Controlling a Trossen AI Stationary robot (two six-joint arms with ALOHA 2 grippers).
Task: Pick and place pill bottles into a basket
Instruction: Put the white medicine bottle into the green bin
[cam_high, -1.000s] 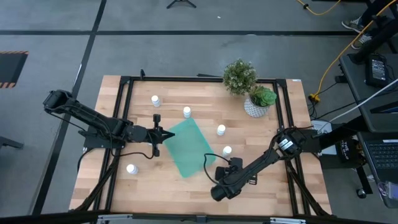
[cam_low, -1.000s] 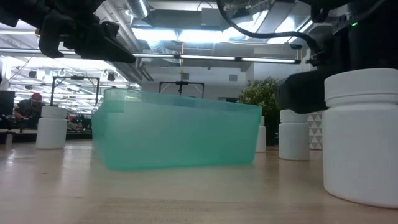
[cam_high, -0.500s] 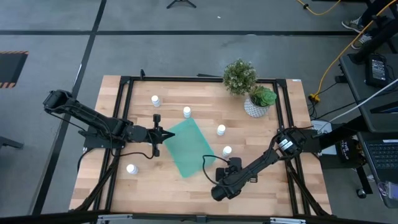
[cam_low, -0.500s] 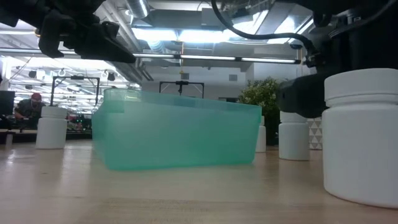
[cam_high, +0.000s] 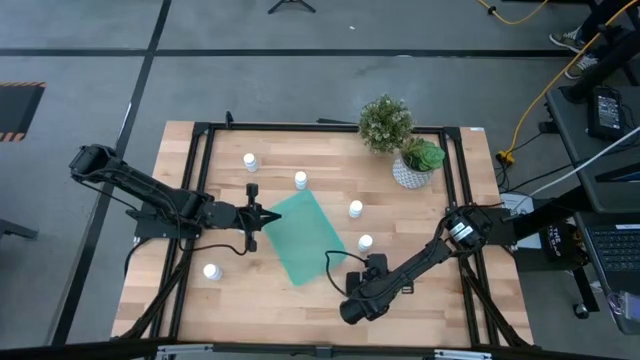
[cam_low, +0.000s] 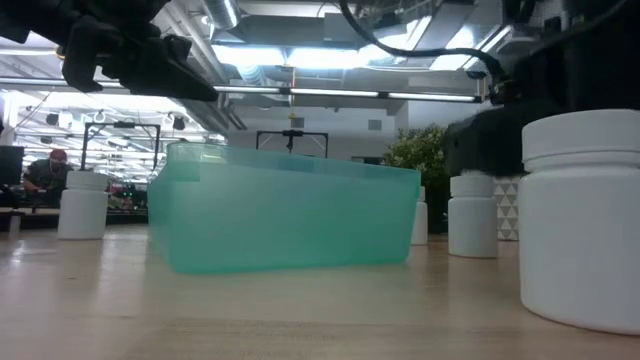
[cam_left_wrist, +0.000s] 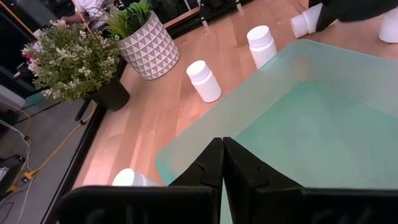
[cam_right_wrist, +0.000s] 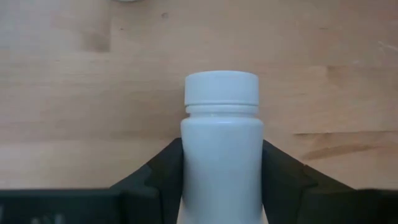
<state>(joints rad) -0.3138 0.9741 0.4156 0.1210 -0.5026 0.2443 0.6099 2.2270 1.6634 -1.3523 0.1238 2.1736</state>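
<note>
Right gripper (cam_right_wrist: 221, 163) clamps a pill bottle (cam_right_wrist: 221, 146); left gripper (cam_left_wrist: 222, 163), fingers together, hovers at the basket's (cam_high: 300, 236) nine o'clock; two potted plants (cam_high: 400, 138) at one o'clock.

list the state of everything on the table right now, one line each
teal basket: flat on the table, empty
right end effector: shut on a pill bottle, near the table's front edge
left end effector: shut, empty, at the basket's rim
other pill bottles: five seen from above, upright on the wood, outside the basket
patterned plant pot: upright, holding a green plant
dark plant pot: upright, holding a bushy plant
</note>
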